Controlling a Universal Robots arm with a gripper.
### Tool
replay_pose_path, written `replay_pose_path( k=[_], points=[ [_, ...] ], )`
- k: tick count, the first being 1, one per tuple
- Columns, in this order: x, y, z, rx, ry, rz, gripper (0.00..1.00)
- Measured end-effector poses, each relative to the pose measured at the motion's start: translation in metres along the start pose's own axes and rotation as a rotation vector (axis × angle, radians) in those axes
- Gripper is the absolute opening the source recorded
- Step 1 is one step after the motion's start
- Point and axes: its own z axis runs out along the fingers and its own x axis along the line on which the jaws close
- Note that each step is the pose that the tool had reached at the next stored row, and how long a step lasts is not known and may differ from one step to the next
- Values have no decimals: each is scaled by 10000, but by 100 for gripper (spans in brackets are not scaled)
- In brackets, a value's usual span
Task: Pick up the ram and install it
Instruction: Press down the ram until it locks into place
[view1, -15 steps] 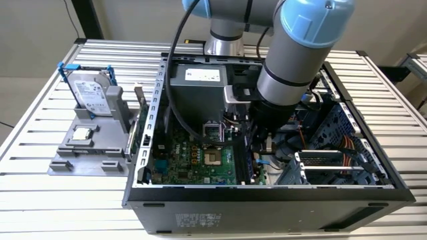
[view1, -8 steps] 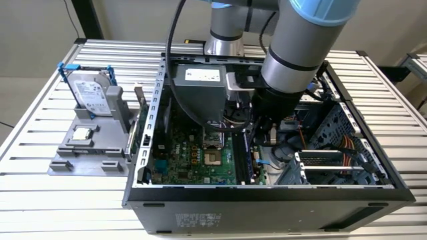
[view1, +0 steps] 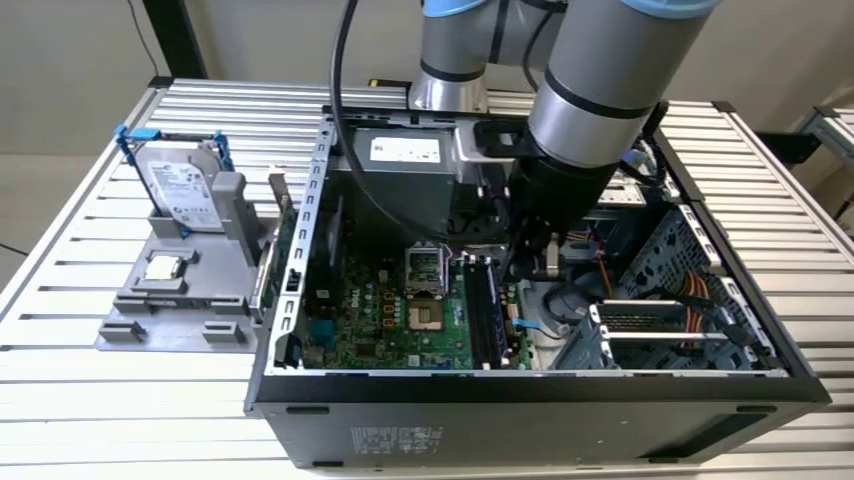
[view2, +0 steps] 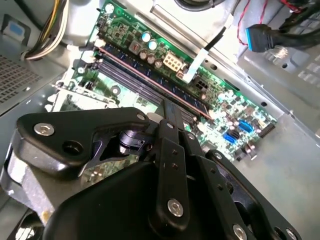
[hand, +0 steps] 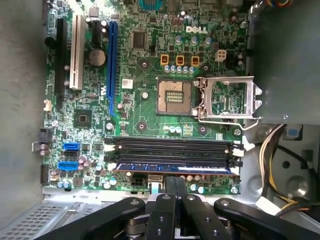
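Black fingers (hand: 175, 187) are pressed together just beside the ram (hand: 172, 166) seated in its slot; exterior view adds the hard drive (view1: 178, 188).

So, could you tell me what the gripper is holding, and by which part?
Nothing, it seems: the gripper, shut, has its tips at the slotted ram's top edge.

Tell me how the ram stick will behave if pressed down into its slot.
The ram is a thin flat board standing on edge in its slot, so it is probably stiff along its length but might bend or crack under sideways force. It looks light for its length. Flanked by the white end clips, it likely won't tip.
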Motion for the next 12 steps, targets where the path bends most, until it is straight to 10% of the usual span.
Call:
replay_pose_path(
  k=[12],
  points=[
    [-1, 4, -88, -26, 28, 0, 0]
  ],
)
